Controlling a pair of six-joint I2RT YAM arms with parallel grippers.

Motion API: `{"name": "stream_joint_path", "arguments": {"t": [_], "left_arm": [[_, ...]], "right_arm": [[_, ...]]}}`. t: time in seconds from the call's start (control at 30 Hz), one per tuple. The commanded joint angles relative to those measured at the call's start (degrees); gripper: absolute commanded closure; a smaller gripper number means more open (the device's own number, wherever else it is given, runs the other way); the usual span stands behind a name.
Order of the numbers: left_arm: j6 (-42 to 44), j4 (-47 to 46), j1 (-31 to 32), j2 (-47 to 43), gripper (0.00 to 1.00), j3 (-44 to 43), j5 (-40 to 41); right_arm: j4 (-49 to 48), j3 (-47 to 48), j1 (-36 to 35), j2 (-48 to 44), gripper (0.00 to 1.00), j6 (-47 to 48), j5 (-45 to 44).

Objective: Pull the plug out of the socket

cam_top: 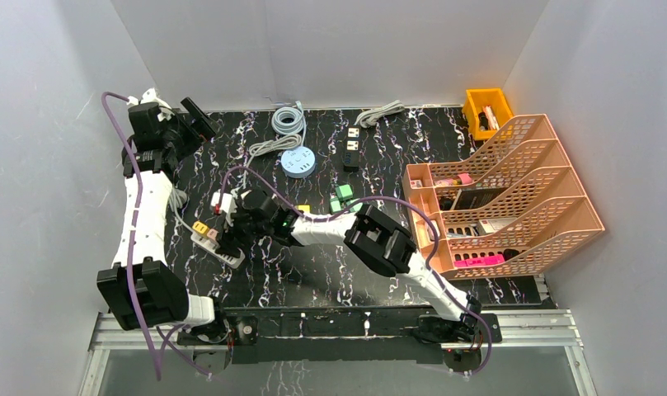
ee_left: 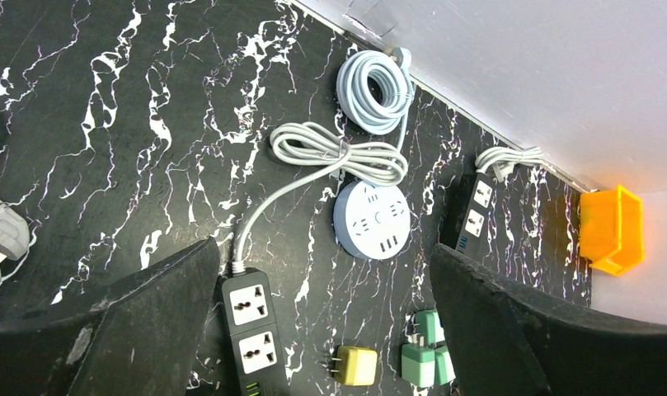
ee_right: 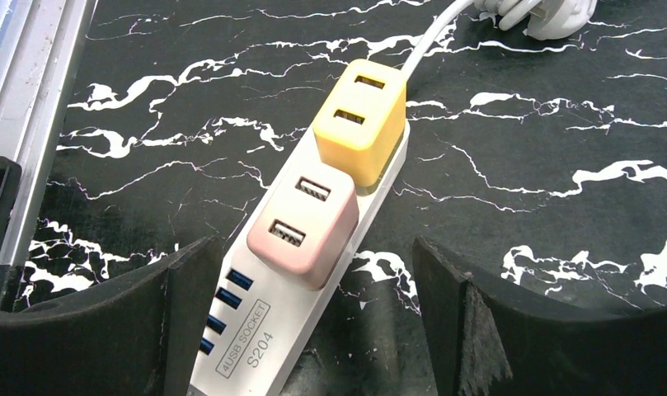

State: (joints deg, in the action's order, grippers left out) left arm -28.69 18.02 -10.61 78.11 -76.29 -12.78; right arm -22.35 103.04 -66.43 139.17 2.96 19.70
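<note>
The white strip (ee_right: 249, 338) lies on the black marbled surface (ee_right: 561, 231), toward the left front in the top view. Two plugs sit in it: a pink plug (ee_right: 303, 223) and, just beside it toward the cord end, a yellow plug (ee_right: 361, 120). Both are plugged in.

The right gripper (ee_right: 313, 241) hangs low over the strip with its jaws wide apart. One finger stands on each side of the pink plug, clear of it, and the gripper holds nothing.

The left gripper (ee_left: 325, 245) is up at the far left corner, well apart from the white strip. Its jaws are also spread wide and hold nothing. In its view lie a black strip (ee_left: 251, 326), a round socket (ee_left: 371, 220), a coiled cable (ee_left: 375, 91) and a loose yellow adapter (ee_left: 353, 365). A peach rack (cam_top: 503, 198) stands at the right of the surface.
</note>
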Motion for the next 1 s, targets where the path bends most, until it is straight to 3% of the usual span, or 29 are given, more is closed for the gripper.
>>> {"name": "stream_joint_path", "arguments": {"t": [0.0,0.23,0.3,0.37,0.4,0.5,0.63,0.97], "left_arm": [[0.78,1.79,-0.11,-2.37,0.02,-2.9,0.55],[2.03,2.61,-0.11,-2.6,0.02,-2.9,2.7],[2.33,3.03,-0.12,-2.59,0.02,-2.97,3.5],[2.68,3.36,-0.11,-2.65,0.02,-3.12,4.36],[2.79,3.56,-0.13,-2.67,0.02,-3.16,4.82],[3.15,3.65,-0.11,-2.56,0.02,-2.96,6.05],[2.84,1.52,-0.17,-2.28,0.02,-1.72,5.29],[0.13,-6.03,-0.11,-0.69,0.01,1.23,-6.14]], "right_arm": [[-2.67,4.17,0.23,1.26,0.08,-0.86,2.27],[-2.41,6.85,0.26,3.73,0.16,-0.7,3.29],[-1.81,8.06,0.37,4.56,0.39,-0.55,4.36],[-0.24,10.09,0.7,5.54,0.97,-0.6,4.76],[-0.09,10.25,0.9,5.46,1.0,-0.87,4.46],[-2.03,8.08,2.59,2.89,1.0,-3.44,3.58],[-13.39,-1.53,8.02,-4.43,1.0,-12.74,3.61],[-34.66,-10.26,18.31,-15.52,1.0,-32.17,1.23]]}}
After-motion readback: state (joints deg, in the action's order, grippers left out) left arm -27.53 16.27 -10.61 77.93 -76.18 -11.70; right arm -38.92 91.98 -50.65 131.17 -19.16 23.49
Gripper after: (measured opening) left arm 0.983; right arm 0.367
